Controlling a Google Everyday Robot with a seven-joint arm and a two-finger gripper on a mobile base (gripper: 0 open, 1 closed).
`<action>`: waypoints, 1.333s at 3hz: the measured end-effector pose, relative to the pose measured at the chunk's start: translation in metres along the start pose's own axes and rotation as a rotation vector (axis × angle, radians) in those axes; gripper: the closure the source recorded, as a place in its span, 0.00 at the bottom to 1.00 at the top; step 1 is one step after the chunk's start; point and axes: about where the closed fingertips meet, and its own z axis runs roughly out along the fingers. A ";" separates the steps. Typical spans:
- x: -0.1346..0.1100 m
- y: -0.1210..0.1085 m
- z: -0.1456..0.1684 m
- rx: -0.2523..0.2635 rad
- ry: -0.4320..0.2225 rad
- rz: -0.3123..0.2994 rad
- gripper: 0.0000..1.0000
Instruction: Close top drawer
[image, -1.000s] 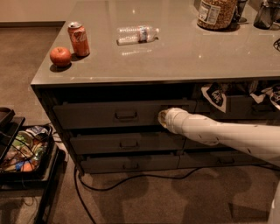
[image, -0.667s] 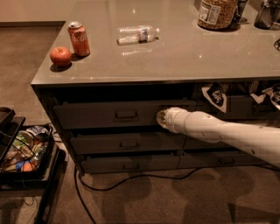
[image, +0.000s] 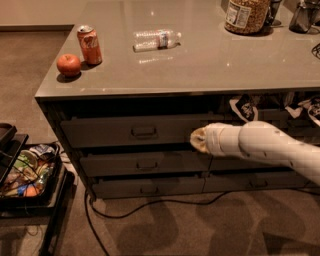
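Note:
The top drawer (image: 100, 132) is a wide dark-grey drawer under the counter's edge, with a small metal pull handle (image: 144, 132) at its middle. Its front stands a little out from the cabinet, and its inner floor is hidden. My gripper (image: 198, 140) is at the end of the white arm (image: 265, 146), which reaches in from the right. It is at the right end of the drawer front, right of the handle, and looks to be clear of it.
Two shorter grey drawers (image: 145, 164) sit below. On the counter (image: 210, 60) are an apple (image: 68, 64), a soda can (image: 89, 44), a water bottle (image: 156, 40) and a jar (image: 246, 15). A black cart (image: 25, 175) stands at the left, and a cable (image: 150, 204) lies on the floor.
The gripper's tip has shifted slightly to the right, up and back from the drawer front. The drawer front looks much the same.

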 end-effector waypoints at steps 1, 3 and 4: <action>-0.011 0.013 -0.041 -0.013 0.008 0.017 1.00; -0.016 0.032 -0.120 0.028 0.153 0.058 1.00; -0.010 0.040 -0.157 0.075 0.242 0.089 1.00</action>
